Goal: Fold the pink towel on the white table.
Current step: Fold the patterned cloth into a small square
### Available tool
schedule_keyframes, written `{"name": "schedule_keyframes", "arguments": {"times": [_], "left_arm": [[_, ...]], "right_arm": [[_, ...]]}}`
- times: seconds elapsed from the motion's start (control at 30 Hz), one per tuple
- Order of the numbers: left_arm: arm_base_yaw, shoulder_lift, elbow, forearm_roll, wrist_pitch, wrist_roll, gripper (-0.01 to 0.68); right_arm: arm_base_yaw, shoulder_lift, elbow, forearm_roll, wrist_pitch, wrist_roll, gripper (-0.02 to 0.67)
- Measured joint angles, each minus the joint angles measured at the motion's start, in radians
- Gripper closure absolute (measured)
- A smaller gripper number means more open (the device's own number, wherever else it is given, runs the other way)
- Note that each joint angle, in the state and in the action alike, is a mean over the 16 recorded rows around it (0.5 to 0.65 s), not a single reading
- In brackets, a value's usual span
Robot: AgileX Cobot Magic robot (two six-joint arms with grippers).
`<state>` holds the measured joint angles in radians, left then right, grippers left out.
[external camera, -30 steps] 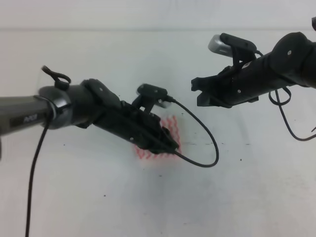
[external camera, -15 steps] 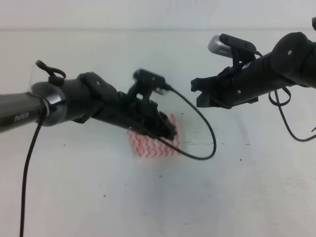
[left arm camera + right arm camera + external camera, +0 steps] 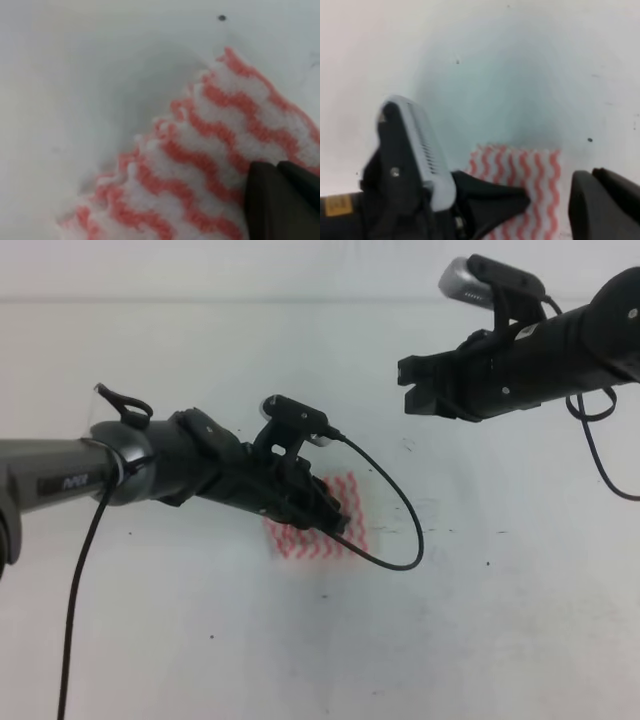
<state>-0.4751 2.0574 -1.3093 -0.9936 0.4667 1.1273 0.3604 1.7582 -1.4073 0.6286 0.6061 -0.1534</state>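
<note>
The pink towel (image 3: pixel 338 530) lies flat near the middle of the white table (image 3: pixel 200 640), folded small, its wavy stripes running toward the far edge. My left pincer (image 3: pixel 338 520) hangs low over it; I cannot tell whether it is apart. My right pincer (image 3: pixel 412 385) hovers high, closed, prongs together.

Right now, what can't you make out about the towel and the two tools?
- Pink towel: in the exterior high view the left arm covers much of it, so the fold is unclear.
- Left tool: cut off by the left wrist view's edge.
- Right tool: nothing unclear, it is closed.
</note>
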Motion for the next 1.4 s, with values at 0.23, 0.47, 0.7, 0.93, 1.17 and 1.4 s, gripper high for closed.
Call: {"name": "schedule_keyframes", "arguments": {"times": [0.23, 0.47, 0.7, 0.93, 1.17, 1.4], "left_arm": [[0.0, 0.01, 0.0, -0.048, 0.05, 0.01, 0.677], [0.0, 0.004, 0.0, -0.091, 0.075, 0.035, 0.677], [0.0, -0.021, 0.0, -0.122, 0.088, 0.067, 0.677], [0.0, -0.084, 0.001, -0.143, 0.082, 0.089, 0.677], [0.0, -0.214, 0.037, -0.161, 0.003, 0.1, 0.677], [0.0, -0.426, 0.17, -0.206, -0.151, 0.127, 0.677]], "right_arm": [[0.0, -0.023, 0.0, 0.0, 0.004, -0.001, 0.667], [0.0, -0.027, 0.0, 0.001, 0.006, -0.002, 0.667], [0.0, -0.026, 0.0, 0.003, 0.005, -0.003, 0.667], [0.0, -0.033, 0.0, 0.002, 0.006, -0.004, 0.667], [0.0, -0.09, 0.02, -0.024, 0.005, -0.004, 0.667], [0.0, -0.247, 0.109, -0.053, -0.023, -0.003, 0.667]]}}
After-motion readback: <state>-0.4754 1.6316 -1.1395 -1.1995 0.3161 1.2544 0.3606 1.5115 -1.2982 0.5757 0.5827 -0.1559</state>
